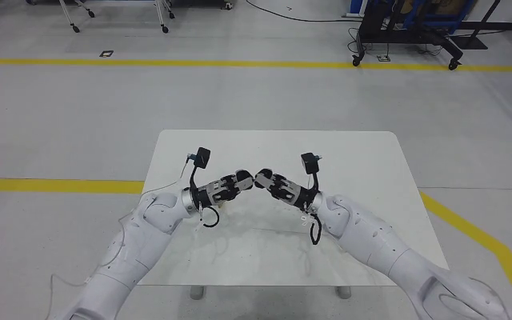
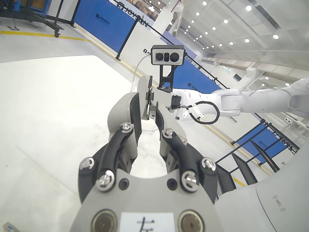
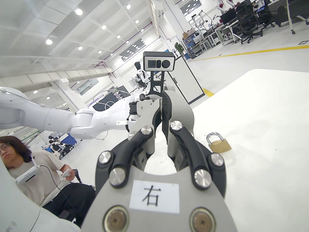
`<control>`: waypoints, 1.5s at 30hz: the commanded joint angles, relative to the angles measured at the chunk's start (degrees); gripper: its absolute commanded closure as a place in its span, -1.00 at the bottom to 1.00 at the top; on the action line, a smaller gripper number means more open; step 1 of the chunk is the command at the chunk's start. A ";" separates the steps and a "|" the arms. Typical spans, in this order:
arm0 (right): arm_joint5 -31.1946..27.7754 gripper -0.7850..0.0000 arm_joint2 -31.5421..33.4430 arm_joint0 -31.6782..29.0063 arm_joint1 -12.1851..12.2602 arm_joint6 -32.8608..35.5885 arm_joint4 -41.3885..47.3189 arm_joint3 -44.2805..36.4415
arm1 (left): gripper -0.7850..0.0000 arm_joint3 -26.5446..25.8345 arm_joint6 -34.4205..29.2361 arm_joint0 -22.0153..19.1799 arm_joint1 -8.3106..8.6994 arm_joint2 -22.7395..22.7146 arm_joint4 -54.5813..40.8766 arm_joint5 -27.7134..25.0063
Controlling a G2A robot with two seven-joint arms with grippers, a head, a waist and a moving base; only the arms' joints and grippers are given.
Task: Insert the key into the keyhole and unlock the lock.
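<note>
A brass padlock (image 3: 218, 143) with a silver shackle lies flat on the white table (image 3: 260, 112), below my left gripper. My right gripper is shut, its pads pressed together on a thin silvery key (image 2: 147, 108). Above the table's middle the two grippers meet tip to tip. My left gripper (image 2: 147, 112) is nearly shut, its fingers (image 2: 135, 114) closing on the key just past the tips of the right gripper (image 2: 150, 90). From above, the left gripper (image 1: 242, 180) and the right gripper (image 1: 264, 178) nearly touch.
The white table (image 1: 360, 160) is bare around the arms, with free room on all sides out to its edges. Open floor with yellow lines surrounds it.
</note>
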 commanded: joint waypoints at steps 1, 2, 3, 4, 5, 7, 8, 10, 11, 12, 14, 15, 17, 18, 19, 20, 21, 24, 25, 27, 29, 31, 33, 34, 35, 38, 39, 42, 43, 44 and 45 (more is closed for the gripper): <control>0.00 1.00 -0.03 0.05 -0.02 0.19 0.18 0.03 | 1.00 0.00 -0.22 -0.11 0.03 0.18 -0.22 0.00; 0.00 1.00 -0.03 0.08 -0.03 0.26 0.26 0.05 | 1.00 0.01 -0.34 -0.18 0.05 0.26 -0.32 0.00; 0.00 1.00 -0.06 0.10 -0.04 0.41 0.30 0.06 | 1.00 0.03 -0.43 -0.25 0.07 0.32 -0.36 0.00; 0.00 1.00 -0.06 0.12 -0.04 0.50 0.38 0.07 | 1.00 0.01 -0.56 -0.30 0.09 0.41 -0.46 0.00; 0.00 1.00 -0.05 0.13 -0.05 0.57 0.45 0.07 | 1.00 0.04 -0.70 -0.36 0.11 0.49 -0.54 0.00; 0.00 1.00 -0.06 0.15 -0.07 0.76 0.52 0.08 | 1.00 0.17 -0.85 -0.46 0.14 0.62 -0.83 0.00; 0.00 1.00 -0.05 0.18 -0.07 0.86 0.56 0.15 | 1.00 0.17 -1.00 -0.52 0.14 0.74 -0.95 0.00; 0.00 1.00 -0.03 0.20 -0.09 0.99 0.66 0.18 | 1.00 0.26 -1.13 -0.64 0.16 0.86 -1.18 0.00; 0.00 1.00 -0.05 0.25 -0.10 1.18 0.56 0.23 | 1.00 0.34 -1.23 -0.71 0.18 0.91 -1.15 0.00; 0.00 1.00 -0.06 0.32 -0.10 1.38 0.42 0.28 | 1.00 0.32 -1.24 -0.77 0.19 0.94 -1.13 0.00; 0.00 1.00 -0.08 0.33 -0.13 1.55 0.46 0.28 | 1.00 0.38 -0.99 -0.78 0.21 0.93 -1.13 0.00; 0.00 1.00 -0.07 0.34 -0.14 1.60 0.51 0.29 | 1.00 0.39 -0.85 -0.78 0.22 0.92 -1.09 0.00; 0.00 1.00 -0.01 0.33 -0.15 1.61 0.60 0.32 | 1.00 0.38 -0.42 -0.75 0.26 0.77 -0.88 0.00; 0.00 1.00 0.02 0.31 -0.15 1.61 0.62 0.30 | 1.00 0.34 -0.30 -0.70 0.29 0.73 -0.77 0.00; 0.00 1.00 0.03 0.26 -0.16 1.62 0.70 0.36 | 1.00 0.35 -0.08 -0.65 0.32 0.64 -0.70 0.00; 0.00 1.00 0.03 0.23 -0.16 1.66 0.77 0.40 | 1.00 0.30 0.09 -0.59 0.35 0.61 -0.59 0.00; 0.00 1.00 0.04 0.20 -0.18 1.68 0.87 0.44 | 1.00 0.24 0.19 -0.55 0.37 0.60 -0.49 0.00; 0.00 0.91 0.05 0.12 -0.22 1.72 1.06 0.47 | 1.00 0.10 0.58 -0.46 0.43 0.56 -0.20 0.00; 0.00 0.87 0.05 0.08 -0.24 1.75 1.17 0.49 | 1.00 0.09 0.71 -0.43 0.46 0.55 -0.05 0.00; 0.00 0.67 0.10 0.06 -0.27 1.76 1.31 0.46 | 1.00 0.03 0.92 -0.39 0.49 0.58 0.12 0.00; 0.00 0.63 0.13 0.00 -0.28 1.82 1.42 0.50 | 1.00 -0.06 1.07 -0.39 0.53 0.64 0.33 0.00; 0.00 0.65 0.21 -0.08 -0.29 1.79 1.56 0.46 | 1.00 -0.05 1.22 -0.39 0.57 0.68 0.55 0.00; 0.00 0.78 0.30 -0.12 -0.28 1.86 1.66 0.47 | 1.00 -0.08 1.39 -0.39 0.60 0.74 0.65 0.00; 0.00 0.77 0.35 -0.15 -0.27 1.86 1.67 0.47 | 1.00 -0.10 1.47 -0.39 0.62 0.78 0.69 0.00; 0.00 0.76 0.40 -0.18 -0.26 1.89 1.67 0.48 | 1.00 -0.13 1.62 -0.39 0.64 0.77 0.70 0.00; 0.00 0.67 0.66 -0.34 -0.19 1.82 1.90 0.42 | 1.00 -0.21 2.02 -0.30 0.73 0.71 0.99 0.00; 0.00 0.65 0.76 -0.40 -0.14 1.80 1.88 0.41 | 1.00 -0.26 2.20 -0.25 0.77 0.67 1.02 0.00; 0.00 0.62 1.11 -0.66 0.00 1.66 2.06 0.38 | 1.00 -0.40 2.52 -0.14 0.87 0.65 1.15 0.00; 0.00 0.60 1.24 -0.73 0.06 1.64 2.11 0.35 | 1.00 -0.44 2.60 -0.12 0.89 0.67 1.20 0.00; 0.00 0.58 1.37 -0.80 0.12 1.60 2.12 0.31 | 1.00 -0.47 2.67 -0.10 0.92 0.69 1.24 0.00; 0.00 0.58 1.54 -0.85 0.19 1.54 2.05 0.35 | 1.00 -0.54 2.74 -0.11 0.95 0.70 1.32 0.00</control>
